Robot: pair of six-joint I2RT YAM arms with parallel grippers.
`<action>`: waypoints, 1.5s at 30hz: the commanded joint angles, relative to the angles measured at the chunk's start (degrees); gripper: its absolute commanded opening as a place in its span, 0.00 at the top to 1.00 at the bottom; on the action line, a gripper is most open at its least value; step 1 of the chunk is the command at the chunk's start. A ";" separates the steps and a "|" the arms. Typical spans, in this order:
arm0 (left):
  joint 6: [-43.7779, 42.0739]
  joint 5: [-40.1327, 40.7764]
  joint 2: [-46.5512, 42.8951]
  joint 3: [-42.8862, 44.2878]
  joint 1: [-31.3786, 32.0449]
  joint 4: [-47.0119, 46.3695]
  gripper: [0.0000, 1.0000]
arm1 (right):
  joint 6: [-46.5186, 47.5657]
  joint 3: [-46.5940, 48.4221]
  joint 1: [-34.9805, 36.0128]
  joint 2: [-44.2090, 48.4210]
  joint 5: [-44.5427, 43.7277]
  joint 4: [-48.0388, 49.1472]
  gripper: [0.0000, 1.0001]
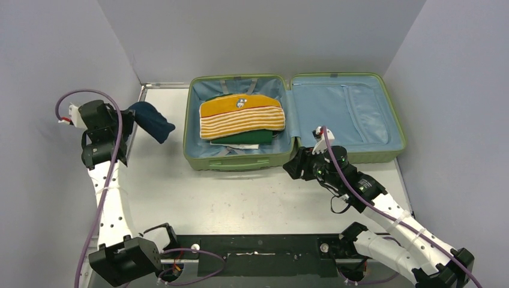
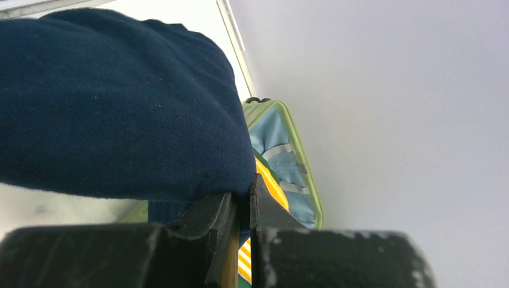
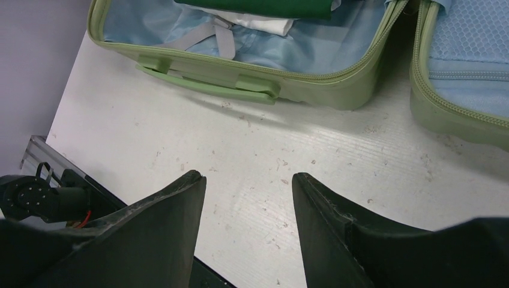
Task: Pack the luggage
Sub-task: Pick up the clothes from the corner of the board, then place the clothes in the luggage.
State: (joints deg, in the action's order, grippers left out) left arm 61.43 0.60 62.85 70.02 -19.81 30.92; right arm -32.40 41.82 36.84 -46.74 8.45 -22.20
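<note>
Black fingers of the left gripper [image 2: 243, 201] are clenched on a bundled dark navy cloth [image 2: 108, 102], which bulges out past them. This gripper sits near the far-left corner of the white table [image 1: 240, 198], and the cloth lies to the left of the luggage, apart from it.

Both fingers of the right gripper [image 3: 249, 186] are spread apart with nothing between them. They are above bare table, just in front of the suitcase's near wall.

A large light-green hard-shell suitcase [image 1: 240, 161] lies opened flat along the far edge of the table, from the middle toward the far-right corner. Its left half holds a folded orange top with yellow and white stripes [image 1: 243, 117], which sits on a folded dark green garment [image 1: 243, 138]. A white piece [image 3: 258, 24] shows beneath that, beside a grey strap [image 3: 225, 39]. Its right half shows only its light-blue lining with a zipped pocket [image 1: 354, 108].
</note>
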 commanded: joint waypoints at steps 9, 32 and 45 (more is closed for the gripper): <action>5.50 12.21 3.88 11.58 22.15 -12.71 1.00 | -0.08 2.96 0.34 0.17 2.65 3.92 0.44; 4.30 17.89 24.47 16.82 41.52 -40.39 1.00 | -24.95 8.20 -7.46 -12.76 11.82 34.85 0.09; 1.51 17.34 20.60 9.59 43.51 -45.58 1.00 | -65.94 8.19 -8.68 -32.71 8.91 71.60 0.00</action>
State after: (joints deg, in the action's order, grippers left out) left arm 64.93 18.85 87.57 79.77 23.09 -4.19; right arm -84.90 46.83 25.98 -76.09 19.79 35.48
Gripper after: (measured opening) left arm 0.051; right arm 0.999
